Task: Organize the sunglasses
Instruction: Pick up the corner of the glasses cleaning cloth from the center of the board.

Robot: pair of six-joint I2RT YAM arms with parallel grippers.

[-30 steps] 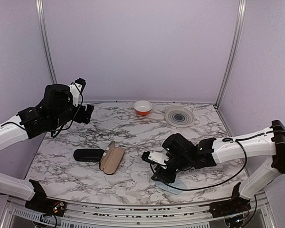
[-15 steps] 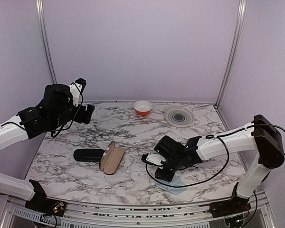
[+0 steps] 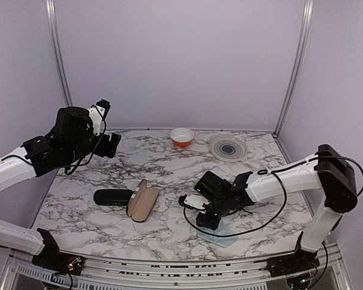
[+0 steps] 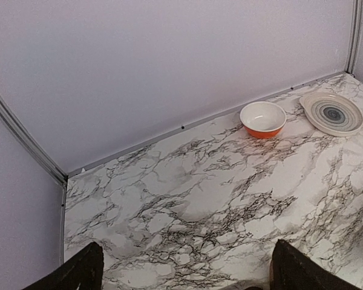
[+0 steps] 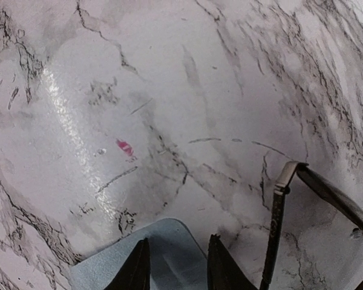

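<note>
Sunglasses [image 5: 277, 211] lie just beside the right gripper [image 5: 178, 254] at the cloth's [image 5: 103, 272] edge. I cannot tell if it is gripping. Left gripper [image 4: 187, 275] hangs released above the counter [image 4: 199, 199].

orange bowl [image 3: 181, 136] | ringed plate [image 3: 228, 147] | black case [image 3: 112, 197] beside open brown case [image 3: 143, 200]

Table [image 3: 169, 169], top view:
- Bowl [image 3: 181, 136] sitting upper ctr, at back edge.
- Plate [image 3: 228, 147] lying just rt of it.
- Closed case [image 3: 112, 197] lying ctr-left, w/ open case [image 3: 143, 200] lying right against its rt end.
- Cloth [image 3: 221, 232] lying lower ctr-rt.
- Sunglasses [image 5: 276, 223] lying just beside cloth, at lower rt of rt wrist view.
</note>
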